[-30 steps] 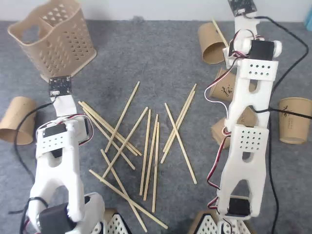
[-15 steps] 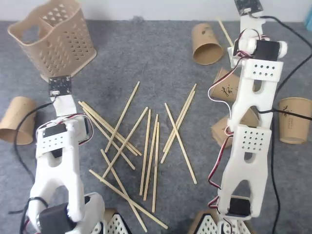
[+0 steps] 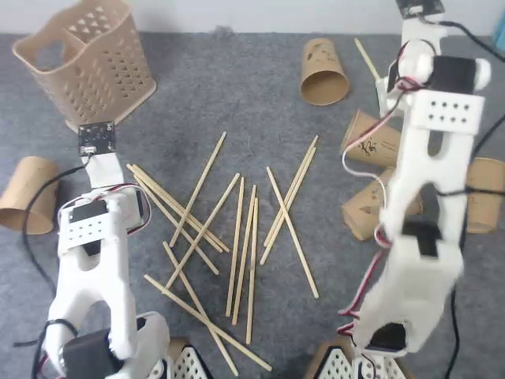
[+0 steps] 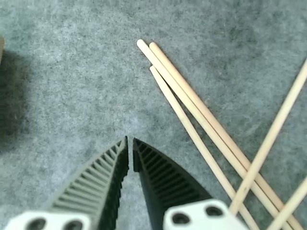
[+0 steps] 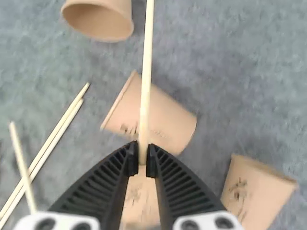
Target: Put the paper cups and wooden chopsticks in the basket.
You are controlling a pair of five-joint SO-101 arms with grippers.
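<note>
Standing by the grey, felt-covered desk (image 3: 252, 103), I see two white robot arms side by side among scattered tableware. The right end effector (image 5: 142, 152) has its black jaws closed to a narrow slit, pinching one pale wooden chopstick (image 5: 145, 81) by its near end. The stick juts straight out ahead of the jaws and crosses over a brown paper cup (image 5: 160, 122) lying on its side, so it appears to be lifted off the desk. Gripping it at the end probably leaves the far tip free to enter the basket first, though a stick held this way could swivel.

The left end effector (image 4: 130, 143) is closed tight with nothing in it. It hangs low over bare desk, just beside the tips of three chopsticks (image 4: 187, 100) that lie side by side.

The tan plastic basket with perforated walls (image 3: 118, 83) stands upright at the far left corner, open top upward to take things dropped in. It is well apart from the held stick. Loose chopsticks (image 3: 237, 229) criss-cross the middle of the desk. More paper cups (image 3: 322, 71) lie tipped over near the right arm, and a lone cup (image 3: 28, 193) lies beside the left arm. Most of the task looks undone.
</note>
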